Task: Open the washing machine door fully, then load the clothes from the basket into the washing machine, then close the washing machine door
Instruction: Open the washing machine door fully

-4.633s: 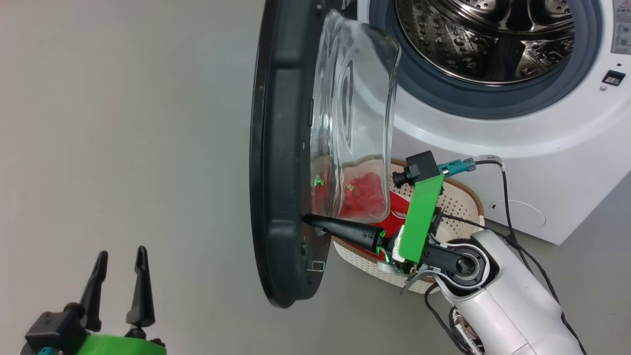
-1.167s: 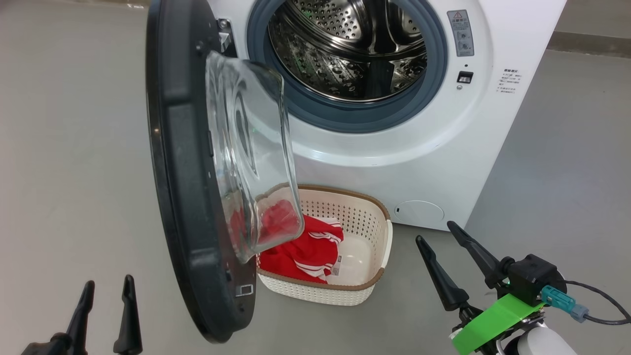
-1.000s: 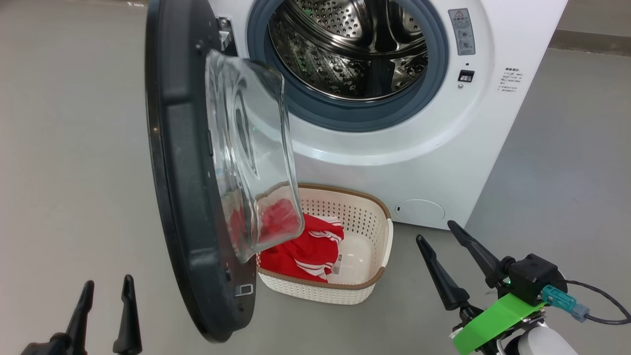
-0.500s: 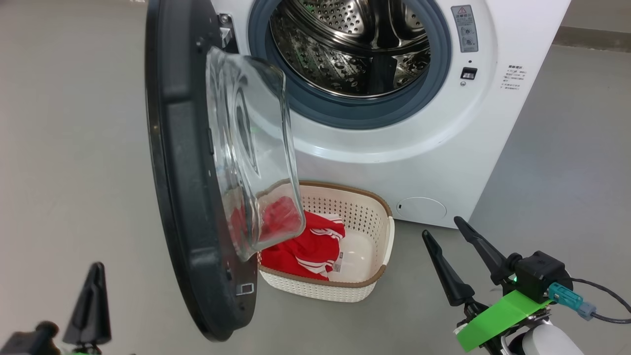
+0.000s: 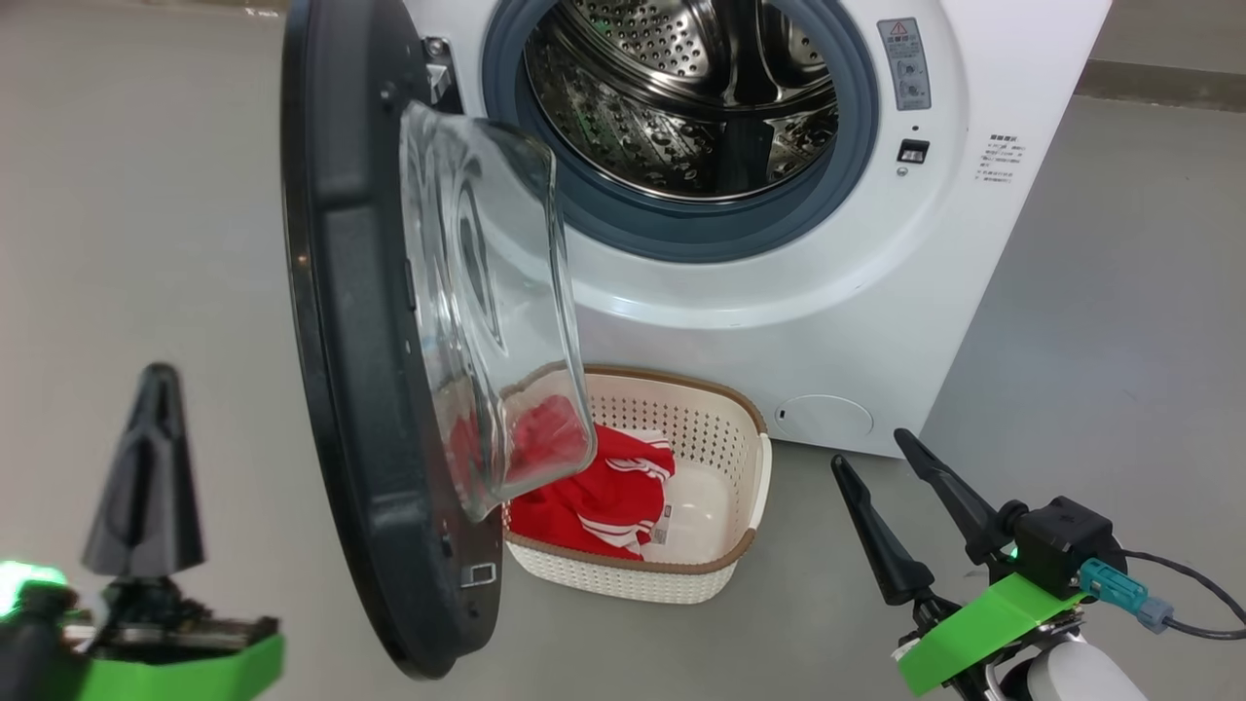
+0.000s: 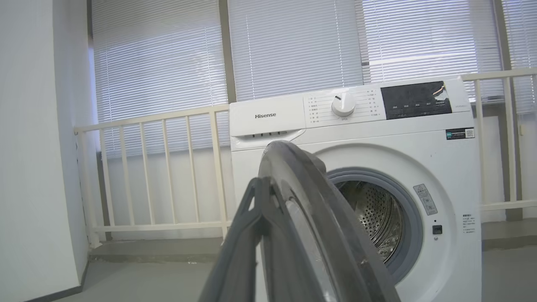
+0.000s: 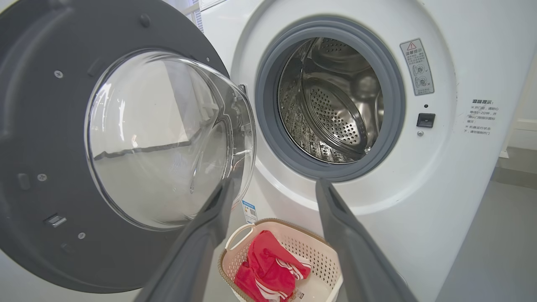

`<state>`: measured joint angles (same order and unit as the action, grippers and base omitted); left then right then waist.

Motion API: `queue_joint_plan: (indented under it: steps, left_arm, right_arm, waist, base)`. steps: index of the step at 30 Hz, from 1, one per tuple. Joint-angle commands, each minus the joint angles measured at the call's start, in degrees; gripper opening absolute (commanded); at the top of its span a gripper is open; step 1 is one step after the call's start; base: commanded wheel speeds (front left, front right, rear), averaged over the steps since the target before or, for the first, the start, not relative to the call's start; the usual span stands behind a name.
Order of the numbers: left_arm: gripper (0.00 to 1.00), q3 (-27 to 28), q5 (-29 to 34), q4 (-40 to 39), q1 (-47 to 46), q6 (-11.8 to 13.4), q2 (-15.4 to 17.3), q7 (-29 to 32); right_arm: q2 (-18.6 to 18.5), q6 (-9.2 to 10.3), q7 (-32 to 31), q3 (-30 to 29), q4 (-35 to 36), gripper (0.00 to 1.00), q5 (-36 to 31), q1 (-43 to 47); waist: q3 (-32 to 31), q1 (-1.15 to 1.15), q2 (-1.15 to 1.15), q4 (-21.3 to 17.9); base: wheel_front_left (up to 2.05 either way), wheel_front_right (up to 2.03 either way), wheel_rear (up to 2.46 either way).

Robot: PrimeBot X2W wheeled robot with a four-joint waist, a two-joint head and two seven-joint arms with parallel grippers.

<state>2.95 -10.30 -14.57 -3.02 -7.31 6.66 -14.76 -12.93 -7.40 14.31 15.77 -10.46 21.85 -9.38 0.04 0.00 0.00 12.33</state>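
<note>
Head view: the washing machine door [image 5: 341, 341] stands swung out from the washing machine [image 5: 827, 292], nearly edge-on, its black rim dividing the floor [image 5: 146, 195] into two zones. Left of the rim the floor is bare and wide. Right of it, the basket [image 5: 623, 579] sits on the floor just before the machine's front, below the drum [image 5: 681, 97] mouth. The door's glass bowl overlaps the basket's left end in this view. The clothes [image 5: 604, 497] lie heaped in the basket's left half.

The left claw [image 5: 156, 389] is at the lower left, on the door's outer side and apart from its rim. It points upward with its fingers pressed together on nothing. In the left wrist view those joined fingers [image 6: 251, 209] line up with the door's edge.

The right claw [image 5: 869, 450] is low at the right, clear of the basket. It is spread wide and empty, its fingers slanting up and to the left. In the right wrist view its fingers [image 7: 201, 239] frame the basket's rim and the lower gasket.
</note>
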Motion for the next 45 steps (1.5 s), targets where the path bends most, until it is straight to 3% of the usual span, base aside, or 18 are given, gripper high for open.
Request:
queue_joint_plan:
  steps: [1, 12, 28, 45]
  left_arm:
    - [0.00, 0.89, 0.90, -2.81, -2.00, -0.10, 0.92, -0.24]
    - [0.00, -11.86, 1.56, -10.85, 0.67, -0.15, 0.01, 3.06]
    - [0.00, -21.31, -4.66, -1.32, 5.87, -0.17, -0.91, 6.16]
    - [0.00, -18.86, -10.36, 13.29, 2.08, 0.09, -1.11, 3.97]
  right_arm:
    - [-0.11, -0.09, 0.69, 1.03, 1.19, 1.00, 0.51, -0.23]
    - [0.02, -0.09, 0.69, 1.29, 1.24, 1.00, 0.68, -0.62]
    - [0.03, -0.09, 0.69, 1.40, 1.08, 1.00, 0.75, -1.52]
    - [0.37, -0.09, 0.69, 1.97, 0.42, 1.00, 1.11, -1.84]
  waist:
    - [-0.06, 0.00, 0.00, -0.03]
    - [0.40, 0.00, 0.00, 0.02]
    - [1.37, 0.00, 0.00, -0.95]
    - [1.66, 0.00, 0.00, -1.60]
  base:
    - [0.00, 0.00, 0.00]
    - [0.00, 0.00, 0.00]
    - [0.00, 0.00, 0.00]
    - [0.00, 0.00, 0.00]
